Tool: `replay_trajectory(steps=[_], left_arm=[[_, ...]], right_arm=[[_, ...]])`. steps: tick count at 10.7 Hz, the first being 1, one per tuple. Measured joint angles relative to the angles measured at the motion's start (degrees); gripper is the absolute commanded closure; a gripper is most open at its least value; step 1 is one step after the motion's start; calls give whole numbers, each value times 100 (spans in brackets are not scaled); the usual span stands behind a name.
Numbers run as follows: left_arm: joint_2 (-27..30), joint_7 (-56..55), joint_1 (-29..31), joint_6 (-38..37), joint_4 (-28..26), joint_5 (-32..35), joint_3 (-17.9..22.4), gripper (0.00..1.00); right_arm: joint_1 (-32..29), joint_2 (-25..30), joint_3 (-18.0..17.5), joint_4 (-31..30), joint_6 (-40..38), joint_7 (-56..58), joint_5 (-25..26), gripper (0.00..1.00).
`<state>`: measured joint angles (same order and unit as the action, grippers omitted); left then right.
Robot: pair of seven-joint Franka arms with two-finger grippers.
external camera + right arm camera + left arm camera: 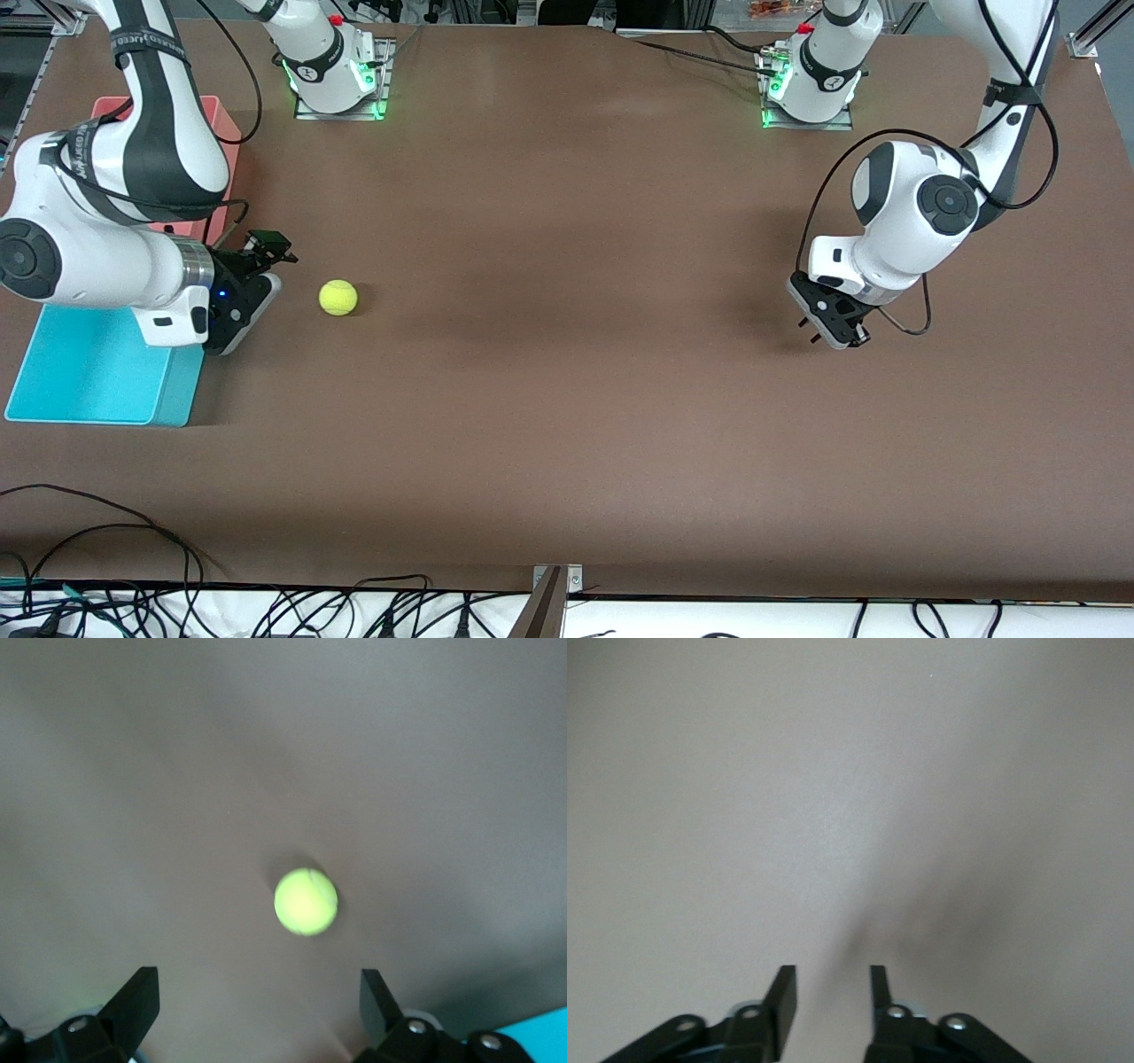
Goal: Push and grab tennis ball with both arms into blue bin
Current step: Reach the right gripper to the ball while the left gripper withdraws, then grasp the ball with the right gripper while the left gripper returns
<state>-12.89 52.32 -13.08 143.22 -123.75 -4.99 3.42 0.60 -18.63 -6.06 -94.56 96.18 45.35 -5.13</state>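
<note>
Yellow-green tennis ball (338, 298) sits on brown tabletop (567, 399), mid-left of frame. Right pincer (276, 257), spread wide, faces it, prob. for the grab; blue bin (97, 377) at lower left. Left pincer (831, 330), narrowly parted, waits at frame's right.

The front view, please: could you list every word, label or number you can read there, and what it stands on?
No text can be read for certain.
Right arm: grey lettering on its black strap, too blurred to read.
Round marks on the two arm bases: too small to read.
Tennis ball, blue bin, right claw, left claw: no lettering visible.
</note>
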Motion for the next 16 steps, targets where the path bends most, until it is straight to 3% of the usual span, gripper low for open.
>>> replay_trajectory(steps=[7,13,16], left_arm=[[578,-38,229,-164,-135,0,47,0],[931,-47,636,-328,-67,0,64,0],[1071,-497,700,-1128,270,-1,214,0]], right_arm=[[-37,-26,423,-1107,1493,902,419,0],[-46,-62,870,-1985,2959,2763,655,0],[-48,-73,916,-2415,3437,3144,656,0]])
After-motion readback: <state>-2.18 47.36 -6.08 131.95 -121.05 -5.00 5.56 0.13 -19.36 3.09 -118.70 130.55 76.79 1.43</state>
